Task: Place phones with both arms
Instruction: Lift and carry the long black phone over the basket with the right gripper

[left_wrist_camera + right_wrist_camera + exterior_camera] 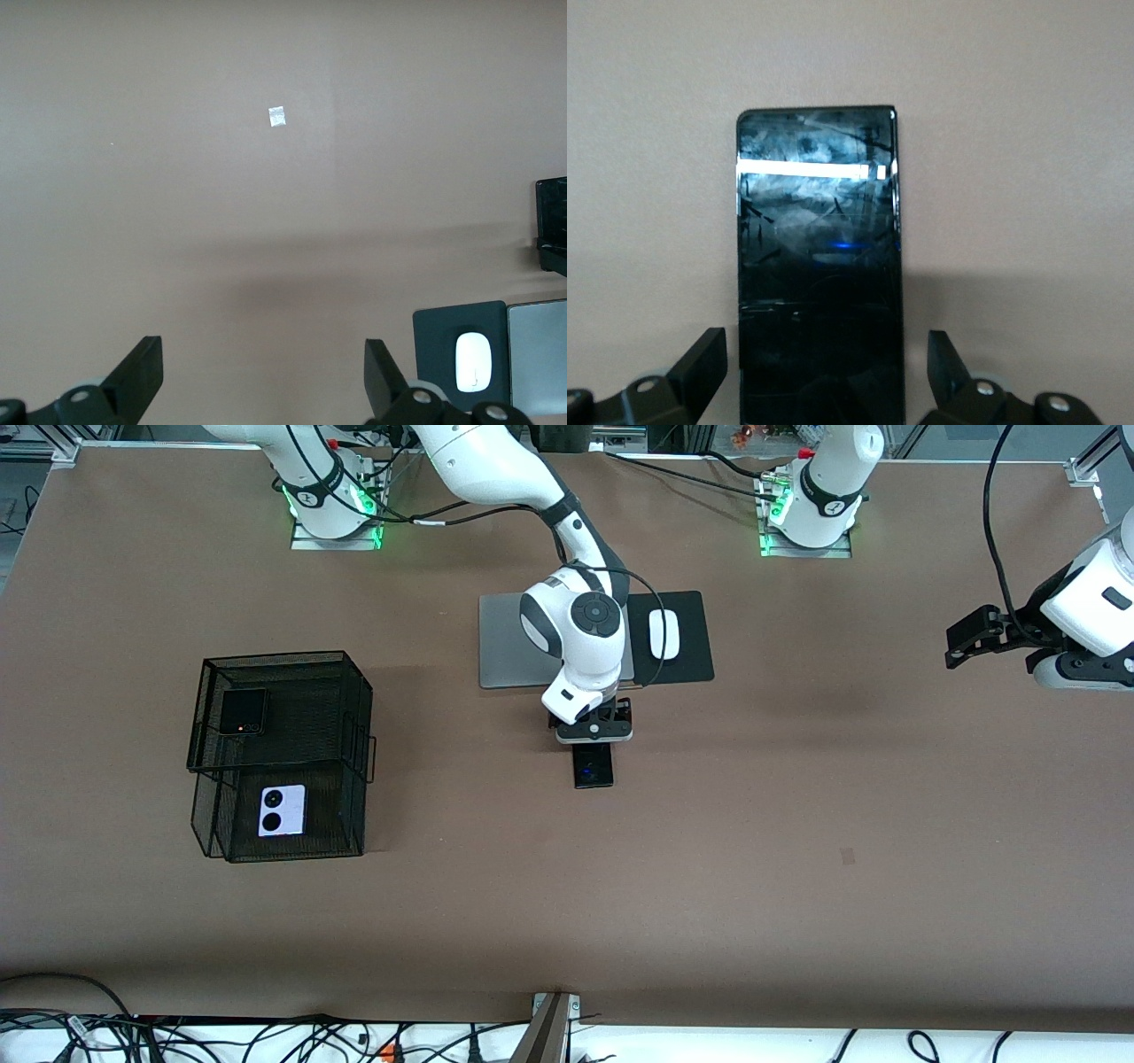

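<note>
1. The black mesh rack (282, 755) sits well away from both claws, toward the right arm's end of the table, and it already holds two of the three phones: the small black phone (243, 711) on its upper tier and the lilac-white phone (283, 810) with two black circles on the lower one, so I'd say most of the job is done
2. The grey laptop (509, 646) and the white mouse (664, 634) on its dark mat lie just by the right arm's wrist; they look like bystanders
3. The long black phone (593, 764) is the one left; it lies flat on the table directly under the right gripper (594, 731), its near end sticking out toward the front camera
4. In the right wrist view that gripper's fingers (700, 359) stand wide apart on either side of the slab (819, 266), clear of its edges and holding nothing; the grab and the carry to the rack remain
5. The left gripper (974, 636) waits over bare table at the left arm's end, spread wide and empty
6. Hard to tell: the right arm's wrist hides the slab's other end from the front, and whether the fingertips are down at table level I can't make out
</note>
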`<state>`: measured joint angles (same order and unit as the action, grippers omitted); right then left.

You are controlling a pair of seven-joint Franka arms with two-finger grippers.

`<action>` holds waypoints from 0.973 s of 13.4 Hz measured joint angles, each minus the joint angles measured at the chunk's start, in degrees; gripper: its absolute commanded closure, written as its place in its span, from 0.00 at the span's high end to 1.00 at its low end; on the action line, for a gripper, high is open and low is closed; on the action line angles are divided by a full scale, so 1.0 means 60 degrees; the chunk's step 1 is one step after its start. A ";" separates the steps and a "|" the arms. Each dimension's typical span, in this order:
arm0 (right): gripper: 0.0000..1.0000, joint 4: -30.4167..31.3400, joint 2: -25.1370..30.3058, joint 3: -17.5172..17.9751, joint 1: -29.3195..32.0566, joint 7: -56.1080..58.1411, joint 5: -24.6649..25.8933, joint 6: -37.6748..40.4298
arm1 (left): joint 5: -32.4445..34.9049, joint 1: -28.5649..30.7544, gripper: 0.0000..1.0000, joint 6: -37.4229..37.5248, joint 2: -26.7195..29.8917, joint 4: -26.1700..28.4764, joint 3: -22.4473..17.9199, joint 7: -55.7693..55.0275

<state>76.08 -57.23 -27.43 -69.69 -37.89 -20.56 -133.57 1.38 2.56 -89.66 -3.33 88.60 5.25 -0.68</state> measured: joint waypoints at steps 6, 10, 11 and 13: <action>0.49 -0.0010 -0.0106 0.0144 -0.0005 -0.0002 -0.0004 -0.0098 | -0.0001 0.0037 1.00 0.0013 0.0000 -0.0022 0.0001 0.0000; 0.42 -0.0019 -0.0053 0.0149 -0.0006 0.0007 -0.0004 -0.0078 | -0.0002 0.0014 1.00 0.0013 0.0000 -0.0089 0.0014 0.0000; 0.42 -0.0031 -0.0045 0.0144 -0.0005 0.0010 -0.0004 -0.0053 | -0.0002 0.0005 1.00 0.0013 0.0000 -0.0090 0.0016 0.0000; 0.42 -0.0174 0.0022 0.0031 -0.0006 0.0011 -0.0004 0.0360 | -0.0002 0.0002 1.00 0.0013 0.0000 -0.0091 0.0017 0.0000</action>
<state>75.04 -57.10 -27.25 -69.72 -37.83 -20.58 -131.41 1.37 2.57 -89.58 -3.33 88.06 5.35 -0.68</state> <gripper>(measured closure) 0.203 0.000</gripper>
